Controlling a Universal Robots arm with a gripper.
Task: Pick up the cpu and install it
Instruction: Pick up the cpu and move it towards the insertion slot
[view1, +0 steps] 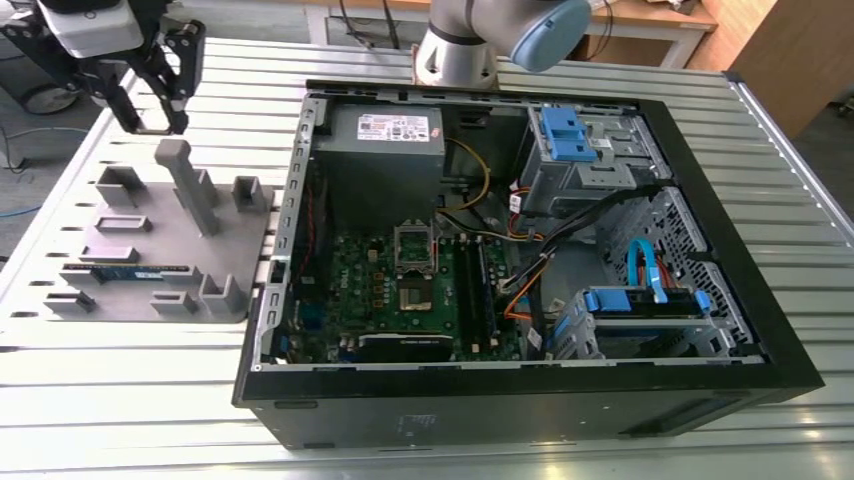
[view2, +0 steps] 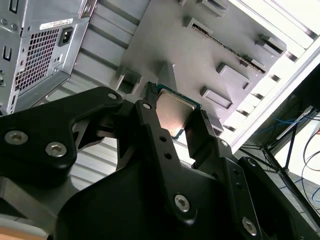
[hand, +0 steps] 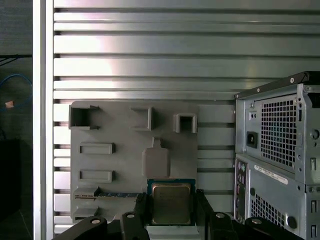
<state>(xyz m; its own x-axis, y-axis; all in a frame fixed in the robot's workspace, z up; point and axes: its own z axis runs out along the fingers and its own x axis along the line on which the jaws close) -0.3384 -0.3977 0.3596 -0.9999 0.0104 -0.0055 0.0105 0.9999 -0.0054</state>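
Black gripper (hand: 171, 209) fingers (hand: 141, 207) pinch the cpu (hand: 171, 201) by two opposite edges, above the grey plate (hand: 125, 150). Beside it, the open computer case (view1: 304, 150) holds a green circuit board (view1: 350, 290); the plate holds a memory stick (view1: 127, 270). The cpu is square, its top silver-grey and its rim green.

The cpu (hand: 171, 202) between fingers (hand: 142, 210) of the hand (hand: 171, 209), grey fixture plate (hand: 120, 150) and computer case (hand: 275, 150) beyond.
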